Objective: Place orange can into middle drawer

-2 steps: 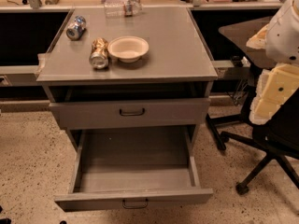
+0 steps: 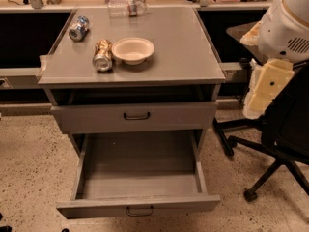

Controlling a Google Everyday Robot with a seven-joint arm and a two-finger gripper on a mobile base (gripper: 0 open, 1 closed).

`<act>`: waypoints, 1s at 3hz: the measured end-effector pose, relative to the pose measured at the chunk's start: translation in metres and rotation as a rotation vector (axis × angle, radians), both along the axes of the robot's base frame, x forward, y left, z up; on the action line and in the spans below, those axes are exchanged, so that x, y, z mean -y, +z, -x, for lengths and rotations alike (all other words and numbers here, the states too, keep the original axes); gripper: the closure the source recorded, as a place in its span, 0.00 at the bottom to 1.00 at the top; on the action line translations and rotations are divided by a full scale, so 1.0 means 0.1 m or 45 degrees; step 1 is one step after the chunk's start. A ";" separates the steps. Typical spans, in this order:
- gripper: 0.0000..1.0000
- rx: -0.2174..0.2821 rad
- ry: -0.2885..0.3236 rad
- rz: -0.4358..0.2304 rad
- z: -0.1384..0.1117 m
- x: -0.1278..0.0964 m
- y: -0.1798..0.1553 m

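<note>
The orange can [image 2: 102,55] lies on its side on the grey cabinet top [image 2: 183,57], just left of a white bowl [image 2: 133,50]. The middle drawer [image 2: 140,178] is pulled wide open and empty, with its dark handle [image 2: 140,210] at the front. The drawer above it [image 2: 136,116] is shut. My gripper [image 2: 263,88], a cream-coloured part under the white arm, hangs at the right of the cabinet, beside its right edge and well apart from the can. It holds nothing that I can see.
A blue-and-silver can [image 2: 78,28] lies at the back left of the top. A clear plastic container [image 2: 125,6] stands at the back edge. A black office chair [image 2: 285,144] stands right of the cabinet, behind my arm. The speckled floor lies around the open drawer.
My arm and gripper have shifted a little to the left, toward the cabinet's right edge. The cans, the bowl and the drawers have not moved.
</note>
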State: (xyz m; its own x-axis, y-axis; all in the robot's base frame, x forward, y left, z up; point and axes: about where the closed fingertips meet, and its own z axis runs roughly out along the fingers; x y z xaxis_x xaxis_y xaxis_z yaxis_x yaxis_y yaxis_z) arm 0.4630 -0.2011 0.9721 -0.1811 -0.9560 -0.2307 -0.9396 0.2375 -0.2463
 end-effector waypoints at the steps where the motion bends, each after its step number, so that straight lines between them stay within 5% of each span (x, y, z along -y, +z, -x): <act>1: 0.00 0.040 0.128 -0.022 -0.51 -0.33 -0.05; 2: 0.00 0.090 0.341 -0.139 -1.19 -0.83 -0.05; 3: 0.00 0.099 0.473 -0.278 -1.54 -1.13 0.01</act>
State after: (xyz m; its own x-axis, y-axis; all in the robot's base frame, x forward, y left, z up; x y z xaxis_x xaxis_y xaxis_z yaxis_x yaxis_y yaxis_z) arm 0.6169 -0.0876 0.9727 0.1919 -0.8801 -0.4343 -0.9518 -0.0590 -0.3010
